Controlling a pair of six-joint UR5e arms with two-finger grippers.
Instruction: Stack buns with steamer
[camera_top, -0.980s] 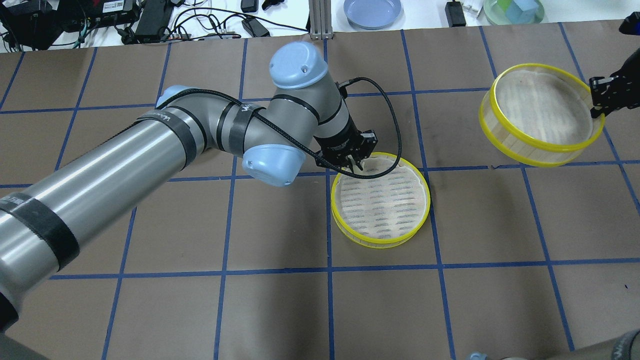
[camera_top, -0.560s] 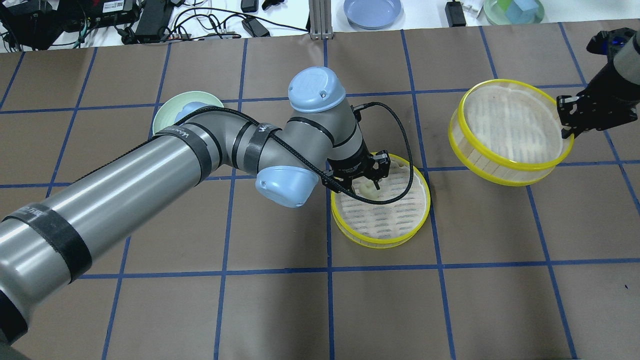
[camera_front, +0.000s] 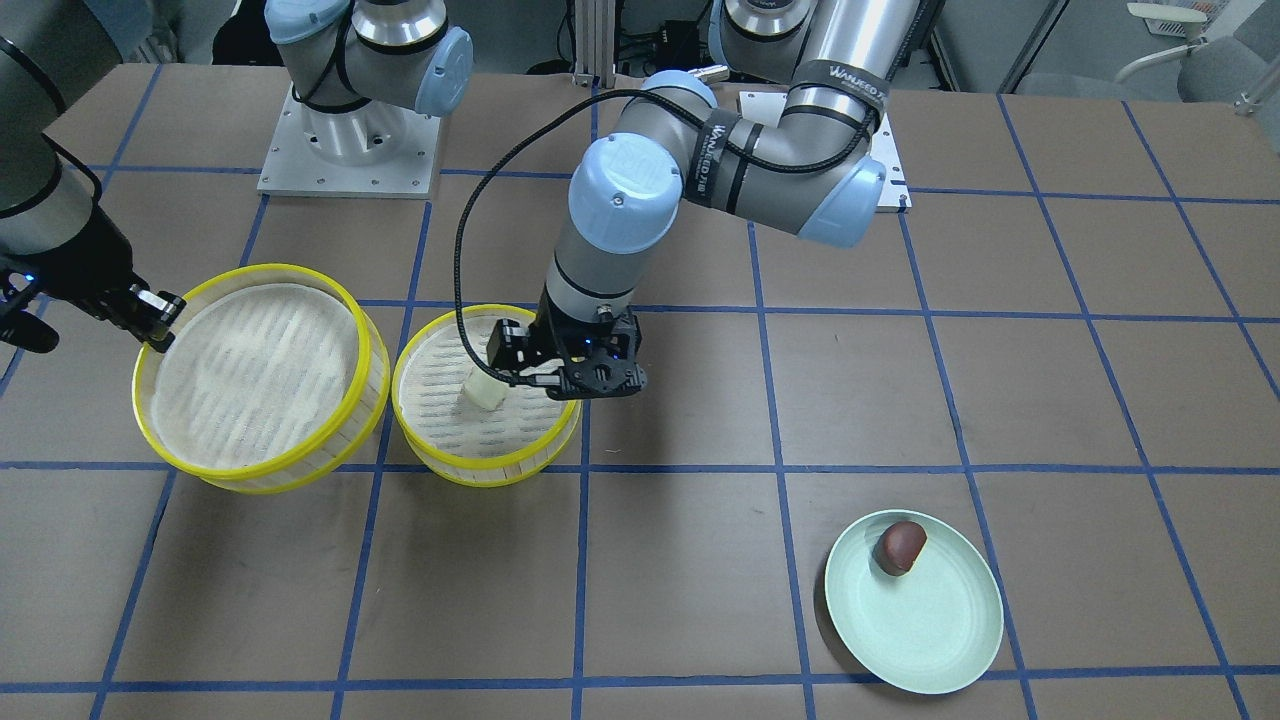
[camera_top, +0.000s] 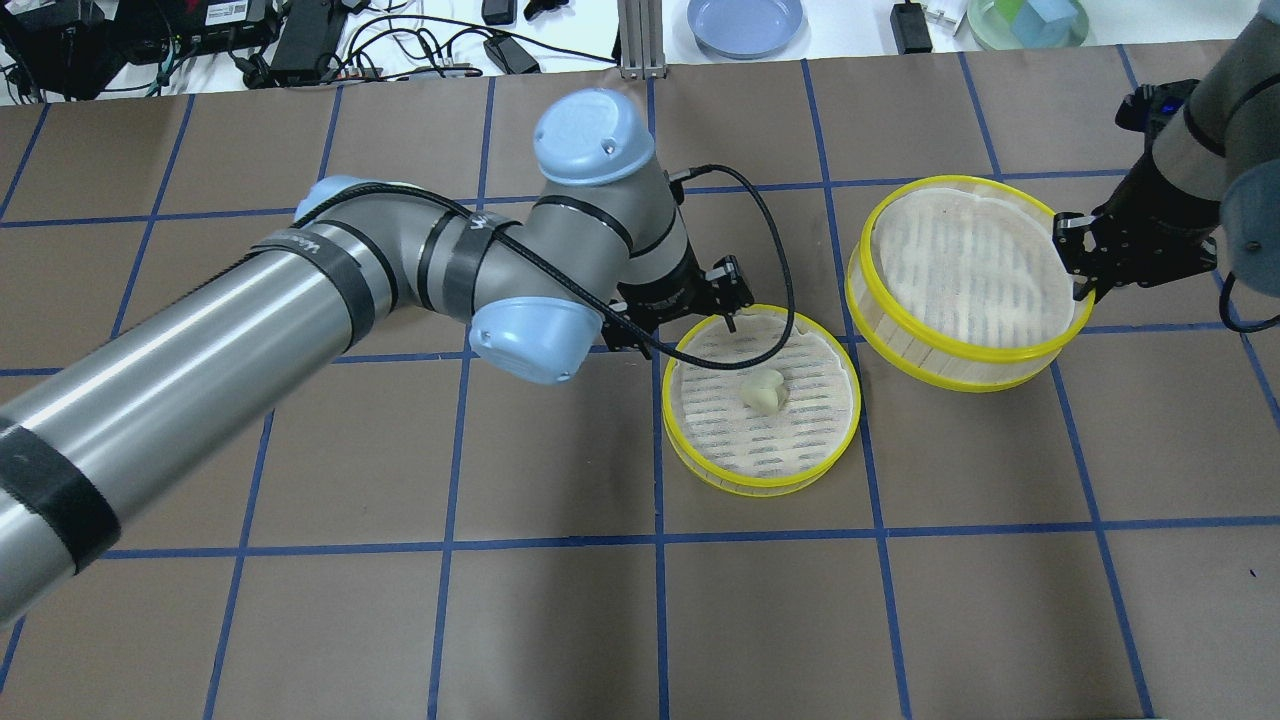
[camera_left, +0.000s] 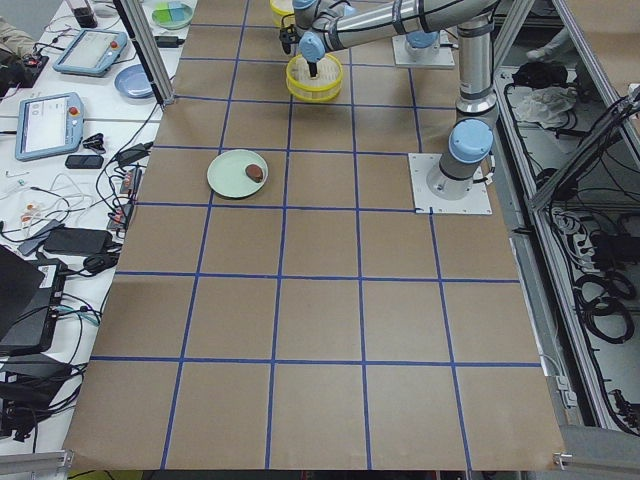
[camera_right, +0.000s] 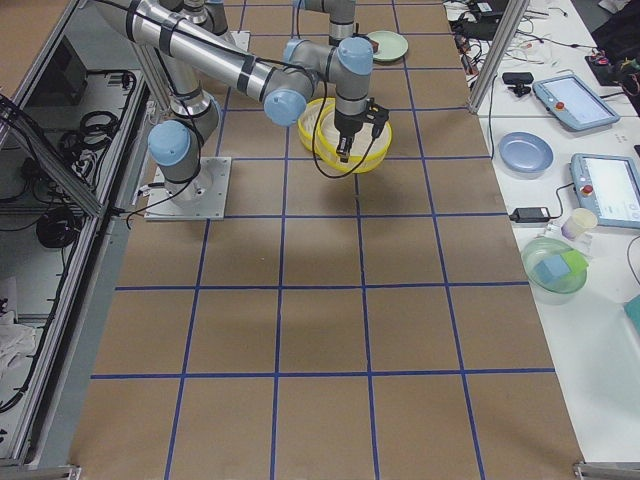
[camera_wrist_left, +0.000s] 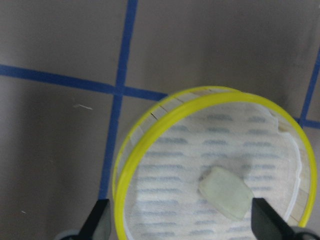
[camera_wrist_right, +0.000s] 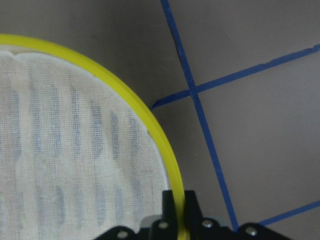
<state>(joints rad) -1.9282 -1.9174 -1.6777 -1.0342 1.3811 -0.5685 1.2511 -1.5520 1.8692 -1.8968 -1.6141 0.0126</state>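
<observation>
You see the cream-white bun (camera_top: 763, 392) lying near the middle of the slatted whitish floor of one yellow-rimmed steamer tray (camera_top: 762, 487), which sits flat. The other steamer tray (camera_top: 940, 365) is just beside it, tilted, with its rim pinched by the right gripper (camera_wrist_right: 180, 205). The glossy dark reddish-brown bun (camera_front: 900, 546) lies on the mint-green plate (camera_front: 930, 630), well apart from both trays.

Bright, even overhead light; my left arm (camera_top: 200, 340) casts a soft shadow on the table (camera_top: 560, 620). My left wrist view looks slightly blurred.
</observation>
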